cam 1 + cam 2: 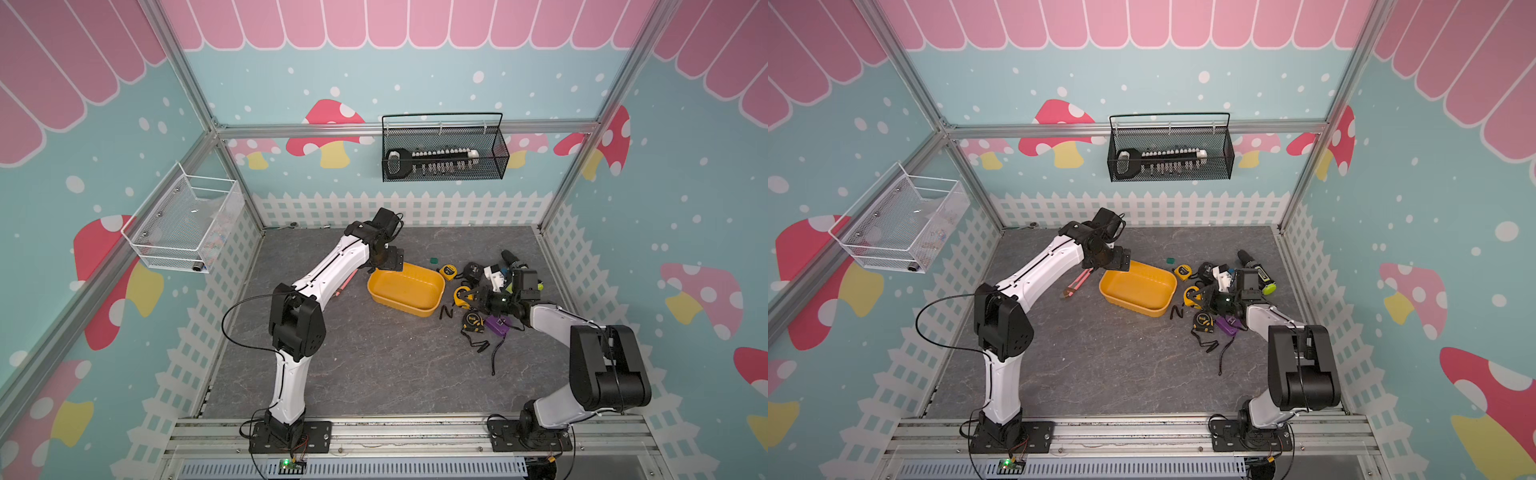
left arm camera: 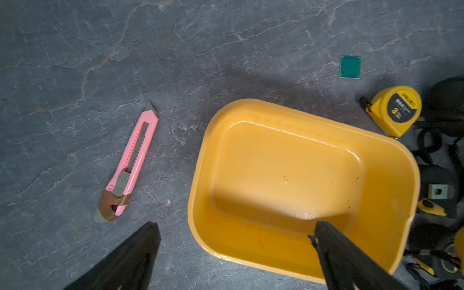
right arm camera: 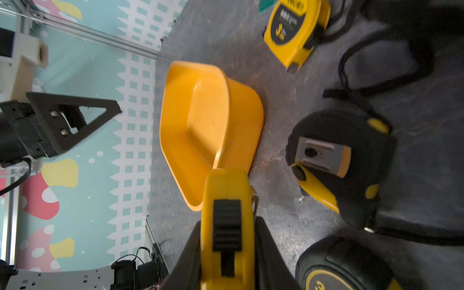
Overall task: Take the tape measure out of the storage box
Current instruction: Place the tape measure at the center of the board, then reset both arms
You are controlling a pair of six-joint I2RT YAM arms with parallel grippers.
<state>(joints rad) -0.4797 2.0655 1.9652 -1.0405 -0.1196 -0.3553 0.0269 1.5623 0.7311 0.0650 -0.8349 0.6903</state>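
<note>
Held item: a yellow plastic tape measure [image 3: 227,190], its narrow edge towards the right wrist camera. A black ribbed slide lock runs along that edge, with a small metal tab at one side. The right gripper [image 3: 228,222] is clamped on it, one black finger on each flat face.

Position: lifted clear of the grey stone-patterned tabletop, outside the mustard-yellow plastic storage box [image 3: 200,120], just beside the end that faces the tool pile.

Not resolvable:
- The case faces are covered by the fingers.
- The lower end of the case is cut off by the frame edge.

The left gripper [image 2: 234,226] is spread wide and holds nothing. One finger is over the inside of the box near a corner, the other over the tabletop outside it. Contact with the rim cannot be told.

Materials:
- The box is smooth and glossy, with rounded corners and a rolled rim. Its floor shows almost in full, with a few dark specks.
- A pink plastic utility knife [image 2: 130,160] has a grey ribbed slider and a brown taped end. It lies beside the box, apart from it.
- A small flat green square [image 2: 350,66] lies near the box.
- A second yellow tape measure [image 2: 396,110], with a black label marked "3", lies near a box corner.
- A black rubbery tape measure [image 3: 339,163] has yellow accents and a grey metal clip.
- Black cords [image 3: 376,70] loop around it, partly blurred.
</note>
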